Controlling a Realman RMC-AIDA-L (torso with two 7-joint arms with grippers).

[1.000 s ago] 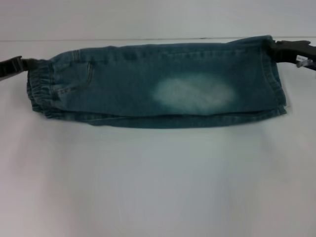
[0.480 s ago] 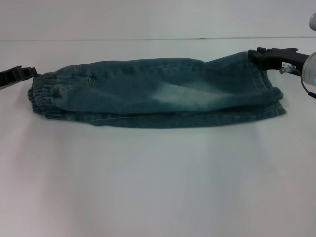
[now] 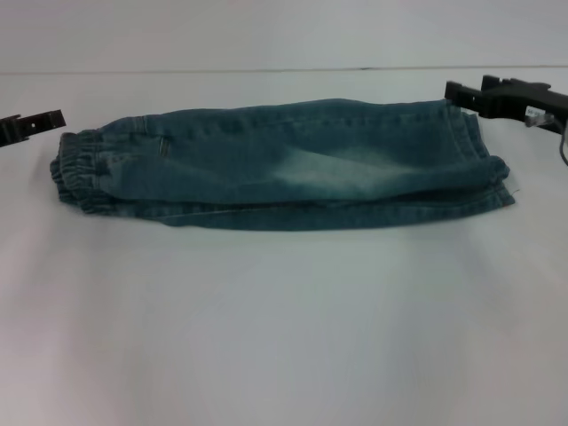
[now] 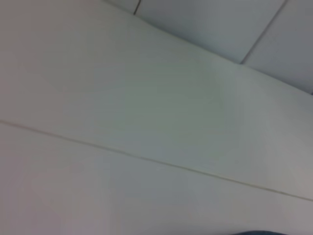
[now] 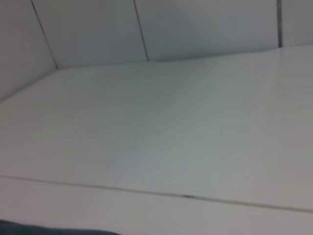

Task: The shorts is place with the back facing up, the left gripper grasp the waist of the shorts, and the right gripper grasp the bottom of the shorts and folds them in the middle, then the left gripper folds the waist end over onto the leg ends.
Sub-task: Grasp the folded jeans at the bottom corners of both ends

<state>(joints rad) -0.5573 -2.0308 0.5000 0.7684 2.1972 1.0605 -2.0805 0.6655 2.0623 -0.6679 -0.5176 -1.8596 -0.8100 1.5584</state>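
My shorts [image 3: 284, 169] lie folded lengthwise into a long narrow strip across the upper half of the head view, flat on the white counter [image 3: 284, 328]. The waist [image 3: 75, 169], with its puckered elastic band, forms the short end at the left of the frame, and the bottom [image 3: 488, 173], with its straight stitched hems, forms the short end at the right. A pale faded patch shows near the middle of the strip, and a small pocket corner shows toward the left part. My left pincer [image 3: 44, 121] sits at the far left edge of the frame, just above and beside the waist, apart from the cloth and holding nothing; I cannot tell whether its fingers are spread or pressed together. My right pincer [image 3: 457, 91] is at the upper right of the frame, its tip just beside the top corner of the bottom hem, gripping no cloth that I can see; its finger state I cannot tell either. Both wrist views show mostly bare white counter and wall panels, with only a sliver of blue denim at the lower edge of each.
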